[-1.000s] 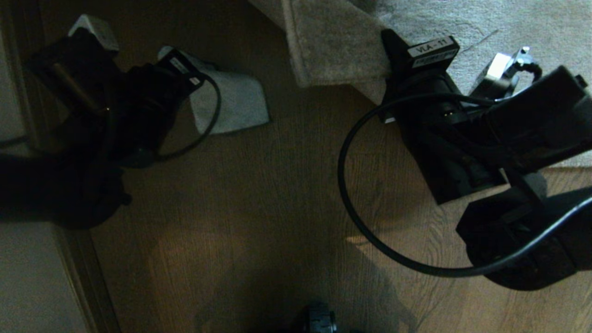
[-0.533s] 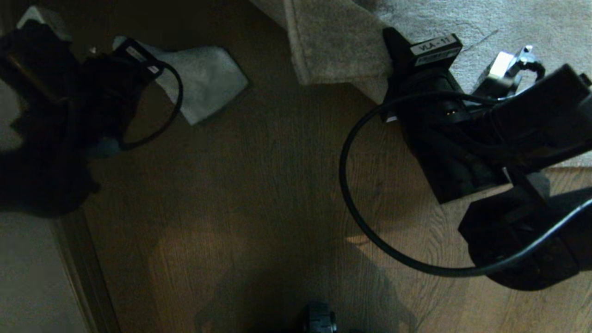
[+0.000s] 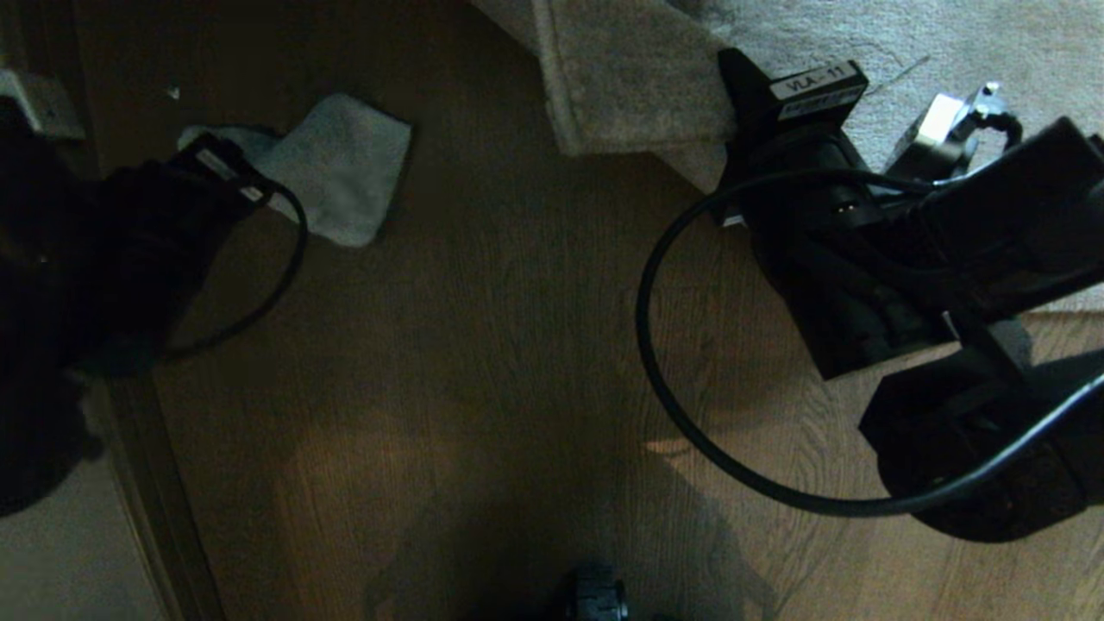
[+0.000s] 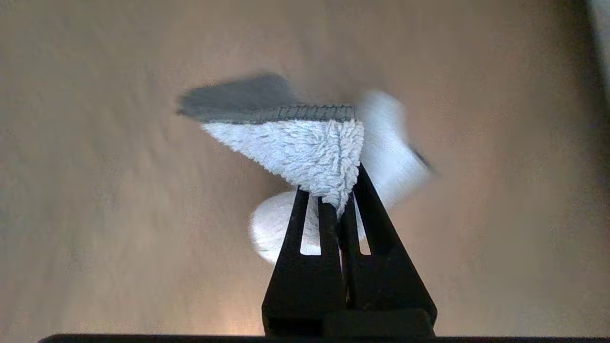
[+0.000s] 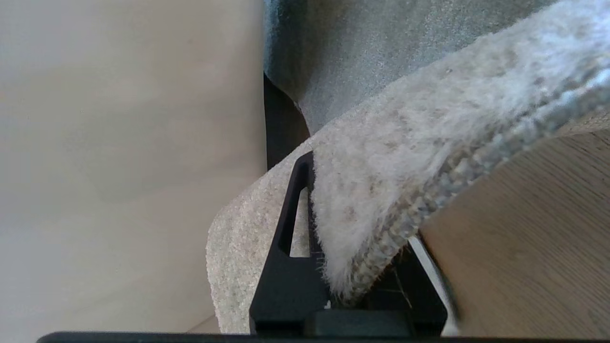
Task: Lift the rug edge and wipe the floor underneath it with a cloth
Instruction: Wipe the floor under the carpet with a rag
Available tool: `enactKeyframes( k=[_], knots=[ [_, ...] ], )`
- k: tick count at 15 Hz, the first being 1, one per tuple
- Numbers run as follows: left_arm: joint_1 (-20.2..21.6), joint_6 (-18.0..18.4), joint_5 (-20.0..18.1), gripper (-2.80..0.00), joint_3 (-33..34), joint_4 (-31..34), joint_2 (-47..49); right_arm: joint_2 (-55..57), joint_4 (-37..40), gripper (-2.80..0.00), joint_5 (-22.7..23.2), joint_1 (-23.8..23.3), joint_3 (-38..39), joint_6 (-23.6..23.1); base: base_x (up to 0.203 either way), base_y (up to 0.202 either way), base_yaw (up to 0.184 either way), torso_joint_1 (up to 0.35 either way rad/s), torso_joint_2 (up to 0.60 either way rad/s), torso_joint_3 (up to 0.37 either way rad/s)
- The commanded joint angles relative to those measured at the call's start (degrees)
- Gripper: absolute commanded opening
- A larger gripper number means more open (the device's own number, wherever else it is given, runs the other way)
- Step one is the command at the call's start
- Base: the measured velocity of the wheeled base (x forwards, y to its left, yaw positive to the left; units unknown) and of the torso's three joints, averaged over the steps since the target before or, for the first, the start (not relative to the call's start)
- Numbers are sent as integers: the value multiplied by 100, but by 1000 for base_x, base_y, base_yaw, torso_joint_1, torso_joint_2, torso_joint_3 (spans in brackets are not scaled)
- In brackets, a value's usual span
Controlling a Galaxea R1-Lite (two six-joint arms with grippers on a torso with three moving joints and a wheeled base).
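In the head view the pale grey-green cloth [image 3: 345, 168] lies spread on the brown wood floor [image 3: 500, 345] at the upper left. My left gripper [image 3: 226, 162] is at its left end. The left wrist view shows that gripper [image 4: 339, 193] shut on a fold of the fluffy cloth [image 4: 305, 147], which trails over the floor [image 4: 95, 190]. At the upper right my right gripper [image 3: 749, 103] holds the rug edge [image 3: 630, 86] folded up off the floor. In the right wrist view this gripper [image 5: 352, 209] is shut on the plush rug edge [image 5: 405, 157], with bare floor [image 5: 524, 238] beside it.
The rest of the rug [image 3: 949, 43] lies flat at the top right. A black cable [image 3: 655, 371] loops from the right arm over the floor. A dark trim strip [image 3: 164, 483] and a pale surface [image 3: 52, 561] border the floor on the left. My base [image 3: 599, 595] shows at the bottom.
My left gripper has dragged the cloth leftwards across the floor, away from the rug. The right arm still holds the rug edge up in the same place.
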Motion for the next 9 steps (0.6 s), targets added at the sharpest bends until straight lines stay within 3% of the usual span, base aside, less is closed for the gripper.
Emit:
enactKeyframes(
  k=[1, 6, 9],
  knots=[
    [-651, 16, 22, -280, 746, -36, -514, -12, -277, -280, -12, 4, 16, -20, 0, 0, 0, 0, 0, 0],
    [-1514, -18, 25, -280, 1358, -37, -648, -3, -277, -280, -3, 4, 27, -25, 0, 0, 0, 0, 0, 0],
    [-1872, 1, 10, -280, 1299, -43, -318, 15, -277, -280, -12, 4, 19, -25, 0, 0, 0, 0, 0, 0]
  ],
)
